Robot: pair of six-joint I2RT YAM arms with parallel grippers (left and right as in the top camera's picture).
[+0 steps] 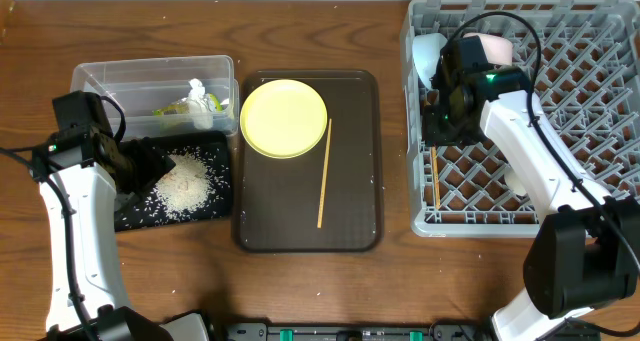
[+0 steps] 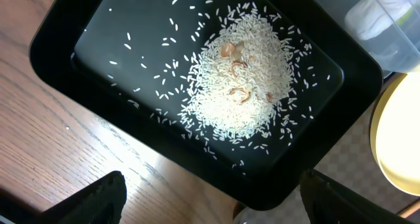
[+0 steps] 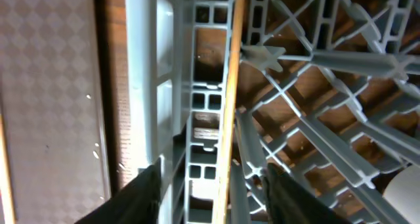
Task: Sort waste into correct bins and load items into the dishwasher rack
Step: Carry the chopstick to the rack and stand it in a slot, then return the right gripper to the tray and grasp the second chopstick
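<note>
**Overhead.** The clear tub (image 1: pixel 100 78) holds a wrapper (image 1: pixel 178 107) and a tissue (image 1: pixel 200 91). The black tray (image 1: pixel 135 216) just below it holds rice (image 1: pixel 188 179). The brown tray (image 1: pixel 355 161) carries a yellow plate (image 1: pixel 284 117) and one chopstick (image 1: pixel 323 173). The rack (image 1: pixel 580 91) holds a pale bowl (image 1: pixel 428 53) at its far left corner and a second chopstick (image 1: pixel 435 178) along its left wall. The left gripper (image 1: pixel 150 166) hangs over the black tray. The right gripper (image 1: pixel 440 121) hangs over the rack's left edge.

**Left wrist.** The rice (image 2: pixel 239 79) lies heaped mid-tray, a few brownish bits on top and stray grains around it. The left gripper (image 2: pixel 210 204) has its jaws wide and holds nothing.

**Right wrist.** The second chopstick (image 3: pixel 231 86) lies in the rack (image 3: pixel 147 86). The right gripper (image 3: pixel 213 198) has its jaws parted, clear of the stick on both sides.
</note>
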